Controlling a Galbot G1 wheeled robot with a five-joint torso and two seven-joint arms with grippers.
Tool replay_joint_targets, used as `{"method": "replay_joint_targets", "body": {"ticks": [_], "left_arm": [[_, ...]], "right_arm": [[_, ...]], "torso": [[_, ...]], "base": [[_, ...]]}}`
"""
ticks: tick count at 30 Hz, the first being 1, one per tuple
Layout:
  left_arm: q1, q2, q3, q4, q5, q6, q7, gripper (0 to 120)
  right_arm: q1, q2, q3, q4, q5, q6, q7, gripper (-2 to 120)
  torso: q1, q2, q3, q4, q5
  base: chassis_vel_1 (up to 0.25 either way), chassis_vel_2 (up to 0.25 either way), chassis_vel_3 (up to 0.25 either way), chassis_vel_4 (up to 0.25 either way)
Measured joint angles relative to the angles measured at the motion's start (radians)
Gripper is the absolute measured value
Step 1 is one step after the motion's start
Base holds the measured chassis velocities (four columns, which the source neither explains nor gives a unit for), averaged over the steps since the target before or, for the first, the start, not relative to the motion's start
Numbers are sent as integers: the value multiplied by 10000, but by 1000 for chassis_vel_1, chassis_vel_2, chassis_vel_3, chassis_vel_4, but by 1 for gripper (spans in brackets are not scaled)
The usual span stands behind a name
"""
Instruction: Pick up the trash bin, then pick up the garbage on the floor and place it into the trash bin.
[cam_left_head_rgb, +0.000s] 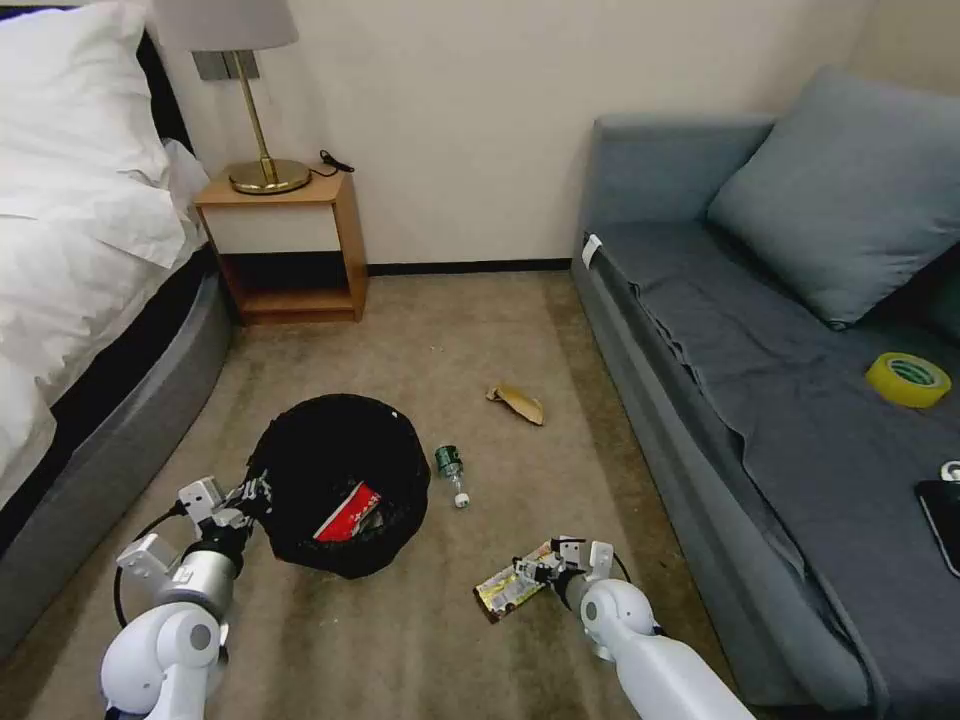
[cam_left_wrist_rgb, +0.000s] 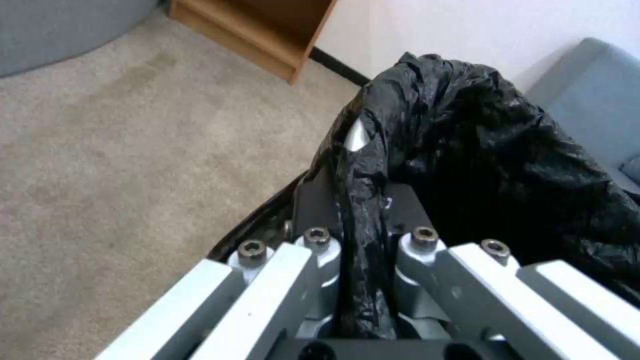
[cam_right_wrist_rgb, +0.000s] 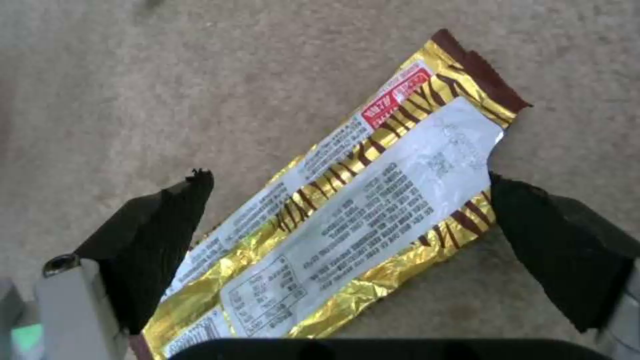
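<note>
The trash bin (cam_left_head_rgb: 335, 480), round and lined with a crinkly black bag (cam_left_wrist_rgb: 480, 150), is held up off the carpet with a red-and-white wrapper (cam_left_head_rgb: 350, 512) inside. My left gripper (cam_left_head_rgb: 255, 497) is shut on the bin's bagged rim at its left side; the wrist view shows the bag pinched between the jaws. My right gripper (cam_left_head_rgb: 535, 570) is open low over a long gold-brown snack wrapper (cam_left_head_rgb: 510, 590) (cam_right_wrist_rgb: 347, 210), one finger (cam_right_wrist_rgb: 160, 240) on each side of it. A small clear bottle with green label (cam_left_head_rgb: 452, 472) lies right of the bin. A tan-brown crumpled wrapper (cam_left_head_rgb: 520, 402) lies farther back.
A grey sofa (cam_left_head_rgb: 760, 400) runs along the right, with a yellow tape roll (cam_left_head_rgb: 907, 379) and a black phone (cam_left_head_rgb: 942, 520) on it. A bed (cam_left_head_rgb: 70, 300) is at the left, a wooden nightstand (cam_left_head_rgb: 285, 245) with a lamp at the back. Open carpet lies between.
</note>
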Motion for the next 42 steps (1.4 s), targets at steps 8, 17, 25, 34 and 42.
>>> {"method": "replay_joint_targets", "body": {"ticks": [8, 17, 25, 34, 42], "left_arm": [[70, -9, -16, 69, 49, -66, 39, 5], [40, 38, -58, 237, 75, -110, 60, 5], [13, 29, -62, 343, 139, -134, 87, 5], [1, 12, -52, 374, 189, -144, 107, 5], [-1, 5, -78, 374, 199, -145, 107, 5]], "right_arm": [[98, 167, 51, -101, 165, 84, -7, 100], [212, 354, 78, -540, -90, 50, -129, 90], [252, 357, 44, -668, -236, -4, -256, 59], [200, 376, 22, -754, -331, 24, -479, 27], [202, 411, -18, -785, -327, 37, -500, 0]], "torso": [[0, 1, -1, 0, -5], [0, 3, -3, -3, -9], [0, 5, -4, -7, -15], [0, 5, -3, 1, -1], [0, 4, -2, 2, 0]], "base": [[0, 0, 0, 0], [0, 0, 0, 0], [0, 0, 0, 0], [0, 0, 0, 0], [0, 0, 0, 0]]}}
